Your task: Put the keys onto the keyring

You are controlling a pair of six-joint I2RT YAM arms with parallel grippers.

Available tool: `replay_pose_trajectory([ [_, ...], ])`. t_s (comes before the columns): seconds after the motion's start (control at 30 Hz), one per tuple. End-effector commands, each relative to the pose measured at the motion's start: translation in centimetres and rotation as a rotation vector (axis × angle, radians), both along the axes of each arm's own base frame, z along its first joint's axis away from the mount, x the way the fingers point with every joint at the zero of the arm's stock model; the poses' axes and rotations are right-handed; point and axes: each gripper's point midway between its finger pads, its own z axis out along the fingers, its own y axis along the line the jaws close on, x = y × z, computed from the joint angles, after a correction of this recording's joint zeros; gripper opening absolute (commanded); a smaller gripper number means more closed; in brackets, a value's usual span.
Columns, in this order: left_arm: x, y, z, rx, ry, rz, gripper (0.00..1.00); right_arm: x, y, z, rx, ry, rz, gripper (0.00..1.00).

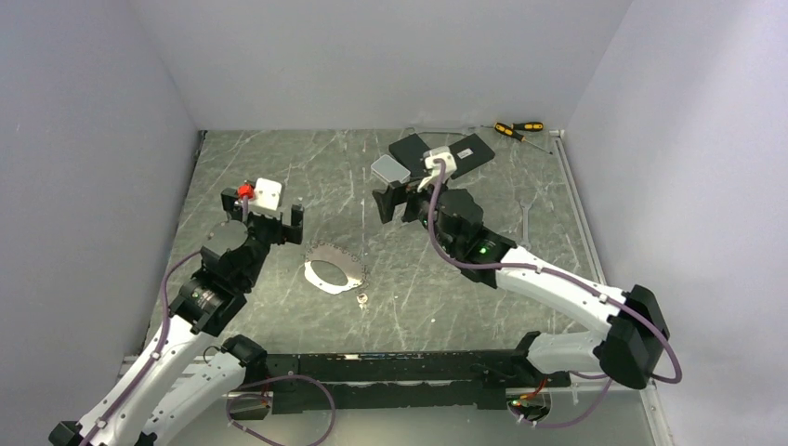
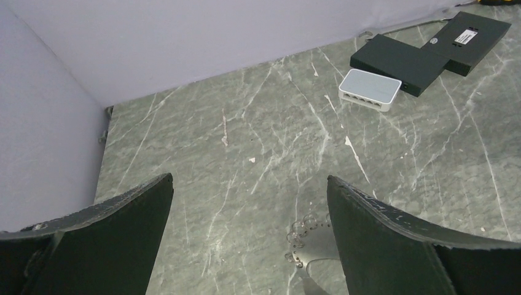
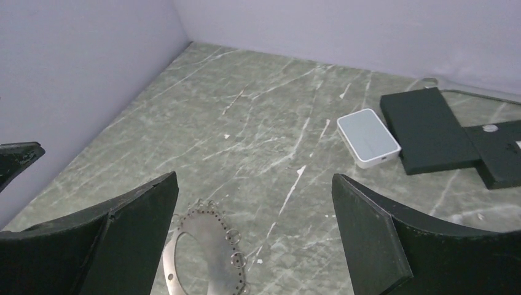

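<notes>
Two grippers, left gripper (image 2: 249,181) and right gripper (image 3: 254,178), hung wide open and empty. The keyring (image 1: 348,263) lay flat between them.

Bare tabletop (image 1: 307,177) runs between left gripper (image 1: 263,212) and right gripper (image 1: 396,201), jaws of both spread wide. Keyring (image 1: 346,262) lies flat at the left gripper's 4 o'clock, one key (image 1: 362,297) just beside it. White box (image 1: 389,168) and black boxes (image 1: 455,153) crowd the right gripper's 12 to 1 o'clock, screwdrivers (image 1: 518,129) beyond; walls (image 1: 372,56) close three sides
</notes>
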Motion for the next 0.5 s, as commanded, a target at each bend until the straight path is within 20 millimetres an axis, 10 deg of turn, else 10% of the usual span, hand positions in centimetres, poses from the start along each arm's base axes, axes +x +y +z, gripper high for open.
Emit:
replay_pose_trajectory([
  [0.0, 0.1, 0.1, 1.8, -0.036, -0.036, 0.012, 0.99, -0.4, -2.7, 1.9, 0.076, -0.051, -0.086, 1.00],
  [0.47, -0.9, 0.7, 3.2, -0.063, -0.098, 0.007, 0.99, -3.9, -5.0, -2.9, 0.028, 0.063, -0.038, 1.00],
])
